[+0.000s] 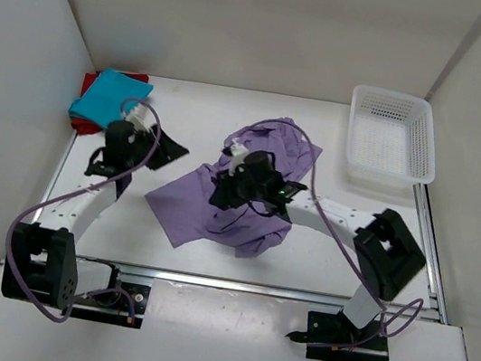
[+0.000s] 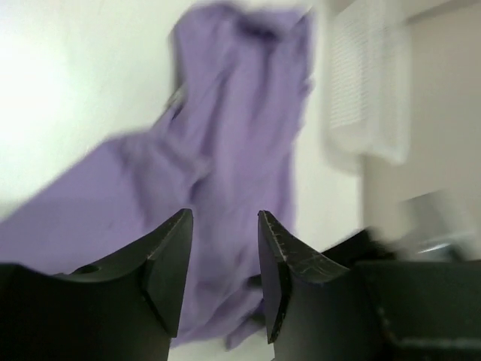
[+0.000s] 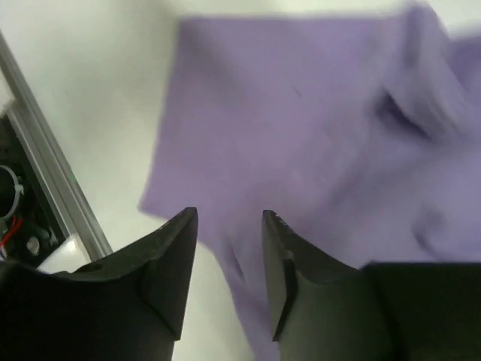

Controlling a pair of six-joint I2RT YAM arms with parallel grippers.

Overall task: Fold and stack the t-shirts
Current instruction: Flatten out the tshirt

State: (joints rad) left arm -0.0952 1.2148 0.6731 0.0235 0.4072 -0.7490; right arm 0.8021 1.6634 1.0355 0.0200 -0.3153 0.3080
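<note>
Where lavender shirt point(image 1: 188, 209) ends, table point(image 1: 206, 111) shows.

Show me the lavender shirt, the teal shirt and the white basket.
lavender shirt point(image 1: 189, 207), top external view, flat left part
teal shirt point(image 1: 106, 102), top external view, middle of cloth
white basket point(image 1: 391, 94), top external view, far rim

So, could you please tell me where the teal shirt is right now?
In the top view, the teal shirt lies in the far-left corner of the table, on top of the red shirt, well left of the purple shirt.

White table point(image 1: 198, 112) between plain white walls point(image 1: 247, 26)
</note>
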